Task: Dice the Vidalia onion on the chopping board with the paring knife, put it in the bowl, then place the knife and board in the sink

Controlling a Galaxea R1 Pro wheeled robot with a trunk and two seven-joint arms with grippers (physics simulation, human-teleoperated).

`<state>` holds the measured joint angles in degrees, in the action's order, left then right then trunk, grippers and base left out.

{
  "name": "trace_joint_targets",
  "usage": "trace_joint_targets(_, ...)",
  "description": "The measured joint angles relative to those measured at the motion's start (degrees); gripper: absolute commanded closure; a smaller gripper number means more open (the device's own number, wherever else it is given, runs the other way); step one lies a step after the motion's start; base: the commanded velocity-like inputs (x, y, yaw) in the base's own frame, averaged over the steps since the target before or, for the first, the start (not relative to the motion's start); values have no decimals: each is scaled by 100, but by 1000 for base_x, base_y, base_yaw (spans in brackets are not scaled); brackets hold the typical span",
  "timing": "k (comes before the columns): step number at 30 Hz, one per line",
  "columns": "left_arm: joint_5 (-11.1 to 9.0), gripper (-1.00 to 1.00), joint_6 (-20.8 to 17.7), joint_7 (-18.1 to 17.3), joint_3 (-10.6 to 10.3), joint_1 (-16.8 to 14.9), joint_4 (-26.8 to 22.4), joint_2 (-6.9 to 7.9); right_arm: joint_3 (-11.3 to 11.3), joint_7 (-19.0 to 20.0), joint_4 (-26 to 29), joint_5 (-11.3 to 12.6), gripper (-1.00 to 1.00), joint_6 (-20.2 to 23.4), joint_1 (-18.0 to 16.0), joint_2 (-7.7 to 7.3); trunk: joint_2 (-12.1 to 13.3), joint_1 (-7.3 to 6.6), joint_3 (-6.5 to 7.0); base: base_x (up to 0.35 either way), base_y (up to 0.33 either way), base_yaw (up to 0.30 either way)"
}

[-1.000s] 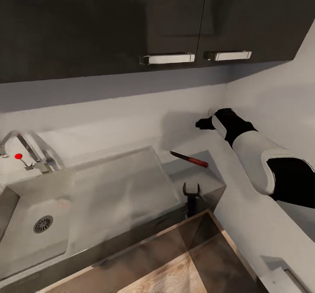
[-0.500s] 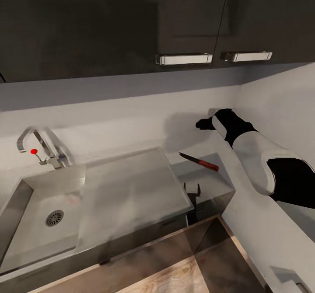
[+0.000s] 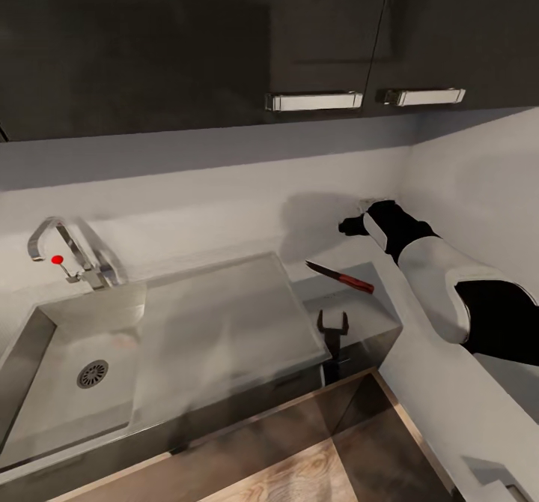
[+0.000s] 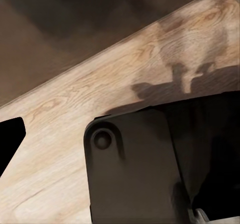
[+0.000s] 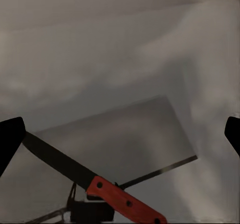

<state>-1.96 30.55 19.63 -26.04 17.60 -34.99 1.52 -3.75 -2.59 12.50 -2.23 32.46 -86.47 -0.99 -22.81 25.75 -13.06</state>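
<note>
Countertop point(image 3: 359, 292): 1 paring knife point(image 3: 340, 277), 1 sink point(image 3: 67, 367); right gripper point(image 5: 120, 134) wide open, empty.

Glossy white rounded shell segments alternating with matte black joints along the right arm point(image 3: 438, 277); small black forked end effector point(image 3: 332, 325) on a slim dark stalk, prongs plain and unmarked.

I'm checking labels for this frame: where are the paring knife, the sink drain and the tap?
paring knife point(image 3: 352, 282): head view, on its red handle.
sink drain point(image 3: 93, 374): head view, centre of the round grate.
tap point(image 3: 56, 259): head view, on its red dot.
</note>
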Motion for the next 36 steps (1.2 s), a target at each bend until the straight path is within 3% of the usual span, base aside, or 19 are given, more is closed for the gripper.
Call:
trace_joint_targets(6, -2, -100, 1, 0, 0, 0, 2, -2, 0, 52, -247, -15, -100, -136, 34, -59, 0, 0, 0, 0, 0, 0)
trace_joint_targets(9, -3, -100, -1, 0, 0, 0, 2, -2, -2, 392, -328, -24, -100, -241, 48, -98, 0, 0, 0, 0, 0, 0)
trace_joint_targets(11, 0, -100, 0, 0, 0, 0, 7, -2, -6, 788, -363, -32, -100, -289, 52, -213, 0, 0, 0, 0, 0, 0)
trace_joint_targets(14, 0, -100, 1, 0, 0, 0, 30, -2, -8, 996, -375, -31, -100, -315, 54, -325, 0, 0, 0, 0, 0, 0)
trace_joint_targets(28, 5, -100, 1, 0, 0, 0, 63, -2, -9, 1264, -497, -30, -100, -349, 62, -475, 0, 0, 0, 0, 0, 0)
trace_joint_targets(36, 5, -100, 1, 0, 0, 0, 64, -2, -10, 1405, -825, -30, -100, -775, 82, -510, 0, 0, 0, 0, 0, 0)
